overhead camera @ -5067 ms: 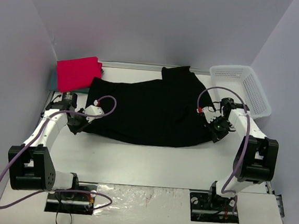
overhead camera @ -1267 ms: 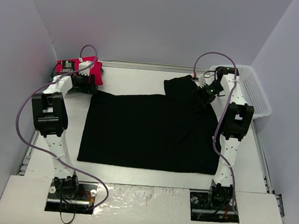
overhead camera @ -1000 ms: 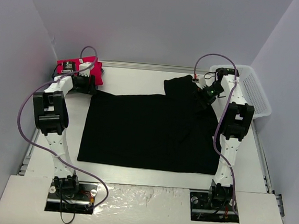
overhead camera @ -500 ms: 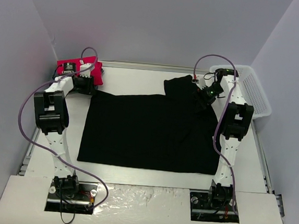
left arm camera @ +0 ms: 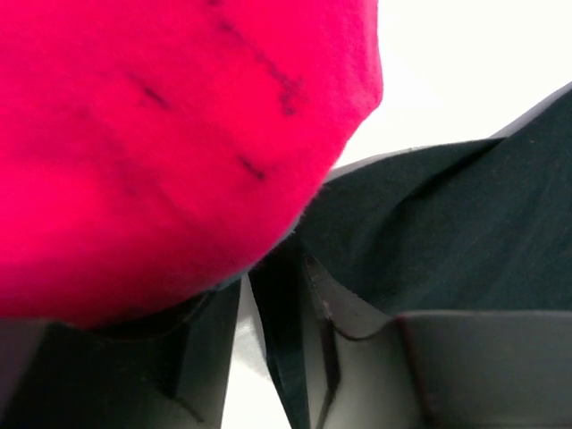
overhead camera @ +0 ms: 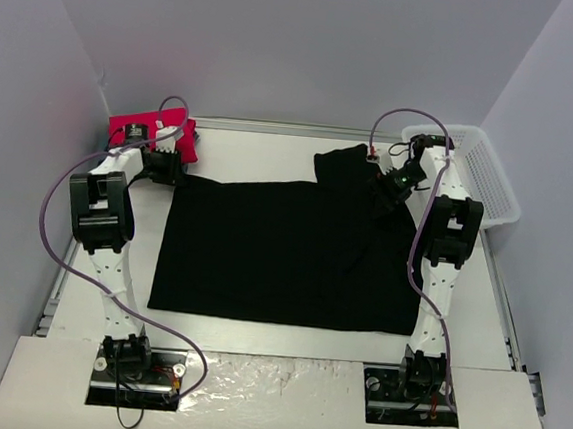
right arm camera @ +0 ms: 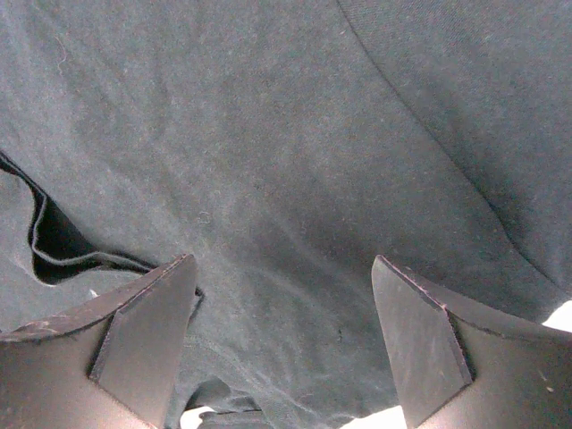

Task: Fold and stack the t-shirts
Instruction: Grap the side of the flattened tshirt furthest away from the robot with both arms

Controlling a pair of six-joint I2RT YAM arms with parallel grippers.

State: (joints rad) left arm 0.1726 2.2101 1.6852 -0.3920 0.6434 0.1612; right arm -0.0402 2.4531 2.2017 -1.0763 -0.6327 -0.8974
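Observation:
The black t-shirt point(overhead camera: 283, 249) lies spread flat across the middle of the table, with one sleeve point(overhead camera: 339, 164) pointing to the back. The red-pink t-shirt point(overhead camera: 144, 125) sits folded at the back left. My left gripper point(overhead camera: 167, 167) is at the black shirt's far left corner, right beside the red-pink shirt point(left arm camera: 161, 134). In its wrist view the left gripper point(left arm camera: 273, 290) is still partly open around the black shirt's edge point(left arm camera: 281, 349). My right gripper point(overhead camera: 387, 188) hangs open over the shirt's far right part. Only black cloth point(right arm camera: 286, 161) lies under the right gripper point(right arm camera: 281, 268).
A white mesh basket point(overhead camera: 486, 172) stands at the back right, just beyond the right arm. The enclosure's walls stand close on the left, the back and the right. Bare table point(overhead camera: 256, 337) runs between the shirt's near edge and the arm bases.
Five seconds ago the black shirt lay bunched with both grippers at its sides; now it is flat. In the last second the left jaws narrowed and that wrist shifted slightly right.

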